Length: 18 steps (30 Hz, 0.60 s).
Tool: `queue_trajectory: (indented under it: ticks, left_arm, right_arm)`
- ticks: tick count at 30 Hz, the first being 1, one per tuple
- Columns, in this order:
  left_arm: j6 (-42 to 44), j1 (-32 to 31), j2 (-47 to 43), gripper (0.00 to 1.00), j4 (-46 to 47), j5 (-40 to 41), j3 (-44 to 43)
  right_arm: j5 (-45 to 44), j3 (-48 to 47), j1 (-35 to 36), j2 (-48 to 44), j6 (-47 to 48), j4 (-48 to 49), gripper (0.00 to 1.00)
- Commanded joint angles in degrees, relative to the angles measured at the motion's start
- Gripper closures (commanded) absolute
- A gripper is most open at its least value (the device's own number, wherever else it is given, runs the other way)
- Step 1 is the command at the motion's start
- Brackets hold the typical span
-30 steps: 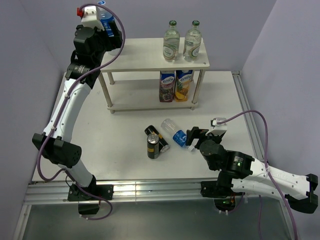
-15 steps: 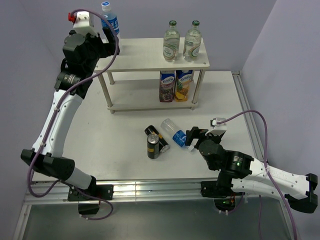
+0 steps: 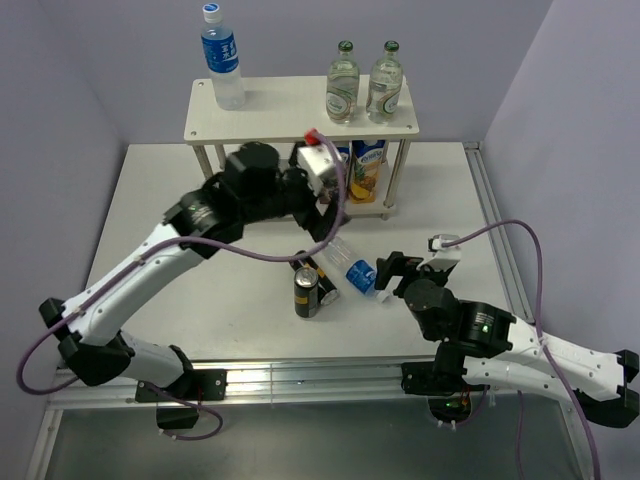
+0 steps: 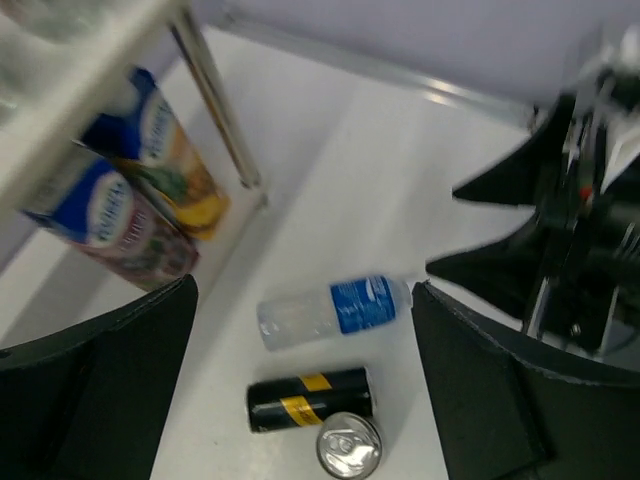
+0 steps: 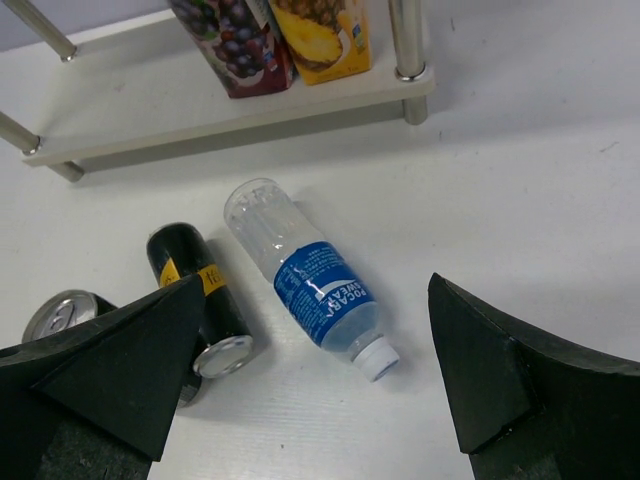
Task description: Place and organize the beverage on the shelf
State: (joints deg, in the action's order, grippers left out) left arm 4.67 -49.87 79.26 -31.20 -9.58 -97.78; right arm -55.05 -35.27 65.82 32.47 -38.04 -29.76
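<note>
a water bottle (image 3: 221, 55) has been left upright at the upper-left end of the shelf (image 3: 290, 112) and the left gripper (image 3: 330, 205), spread and empty, has been swung to frame centre, where a second bottle (image 3: 350, 265) and two cans (image 3: 306, 293) are still to be shelved beside the spread right gripper (image 3: 388, 272).

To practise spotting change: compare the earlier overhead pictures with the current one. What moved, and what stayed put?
The left gripper let go of the upright water bottle, which now stands alone on top of the shelf, and swung down, open, over the lying bottle and cans. The right gripper, glass bottles and cartons stayed put.
</note>
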Motion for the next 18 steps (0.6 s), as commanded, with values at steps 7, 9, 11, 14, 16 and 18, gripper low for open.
queue_trajectory:
  ticks: [7, 9, 11, 14, 16, 18]
  left_arm:
    - [5.61, -12.08, 14.84, 0.06, -2.55, 6.58, 5.49]
    - [6.32, -13.5, 17.14, 0.07, -1.76, 7.56, 5.58]
    - [7.37, -15.17, 20.04, 0.09, -1.5, 8.18, 5.06]
    - [9.13, -16.66, 23.91, 0.09, -2.28, 9.32, 3.56]
    - [10.53, -18.07, 26.8, 0.1, -2.81, 12.57, 2.77]
    - [11.67, -18.86, 28.48, 0.1, -2.55, 15.02, 2.5]
  right_arm:
    - [-12.09, -13.33, 0.18, -4.34, -5.46, -12.34, 0.0]
    - [-13.59, -15.26, 0.18, -4.61, -5.55, -13.39, 0.0]
    - [-14.47, -16.23, 0.18, -4.61, -5.29, -13.83, 0.0]
    - [-14.56, -17.55, 0.18, -4.52, -5.11, -14.54, 0.0]
    - [-14.39, -17.38, 0.18, -5.13, -5.11, -14.71, 0.0]
    - [-13.77, -16.77, 0.1, -6.27, -4.85, -14.54, 0.0]
